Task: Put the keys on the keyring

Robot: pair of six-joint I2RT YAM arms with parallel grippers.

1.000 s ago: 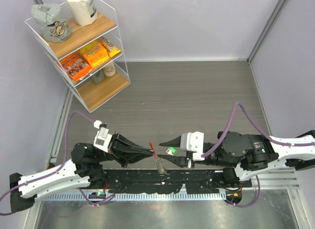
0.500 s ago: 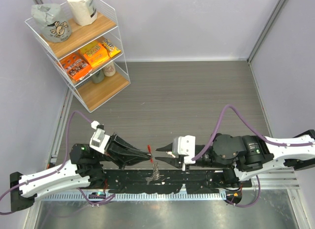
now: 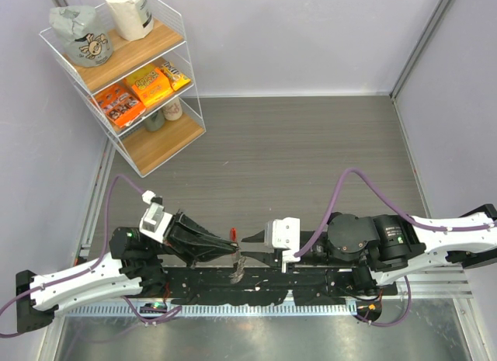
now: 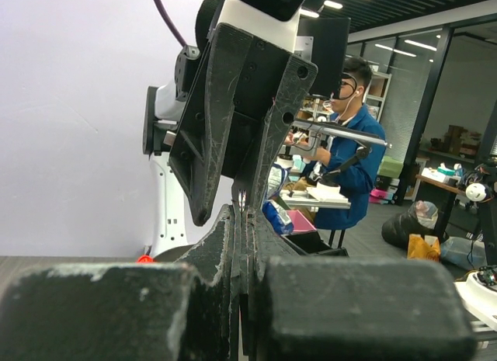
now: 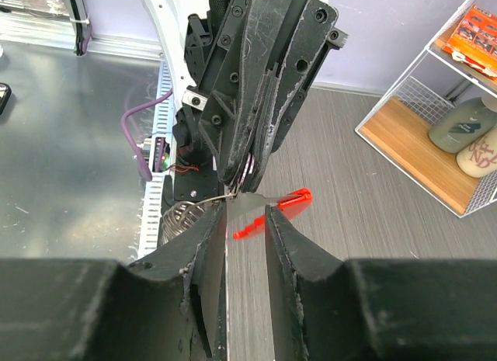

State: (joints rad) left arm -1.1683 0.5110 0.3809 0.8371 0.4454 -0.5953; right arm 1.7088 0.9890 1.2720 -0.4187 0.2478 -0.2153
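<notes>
The left gripper (image 5: 247, 177) is clamped tight on the keyring (image 5: 294, 196) - silvery loop pinched at its tips, red arc sticking out to the side, high over the near table edge. The right gripper (image 5: 247, 213) faces it nose to nose, fingers parted, with a thin silvery sliver at their tips. Orange snack packets (image 3: 140, 89) on the wire shelf (image 3: 159, 146) - lettering too small to read.
</notes>
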